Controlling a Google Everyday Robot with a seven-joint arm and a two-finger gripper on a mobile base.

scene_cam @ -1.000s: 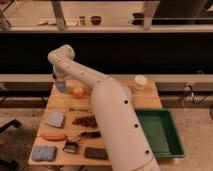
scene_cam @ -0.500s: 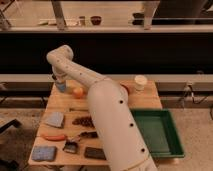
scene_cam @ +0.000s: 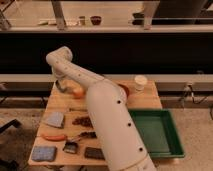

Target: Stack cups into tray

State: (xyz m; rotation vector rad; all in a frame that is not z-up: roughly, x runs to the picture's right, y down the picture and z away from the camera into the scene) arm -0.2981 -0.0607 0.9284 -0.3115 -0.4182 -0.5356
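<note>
The dark green tray [scene_cam: 176, 148] lies at the table's front right, its inside bare where it shows. A pale cup [scene_cam: 140, 82] stands upright at the table's far edge, right of centre, outside the tray. My white arm rises from the front and bends over the table to the far left corner. There my gripper [scene_cam: 61, 86] hangs low over the tabletop, beside an orange rounded object [scene_cam: 77, 92]. A small greyish thing sits right at the gripper; I cannot make out whether it is a cup or whether it is held.
A red bowl [scene_cam: 123, 89] peeks out behind my arm. On the table's left half lie a grey-blue pad [scene_cam: 54, 119], a blue sponge [scene_cam: 44, 153], an orange stick [scene_cam: 53, 136], a brush [scene_cam: 70, 146], a dark block [scene_cam: 94, 152] and a brown clump [scene_cam: 82, 121]. A railing runs behind.
The arm's elbow has shifted slightly to the left. The gripper stays at the far left corner of the table, and the cup and tray have not moved.
</note>
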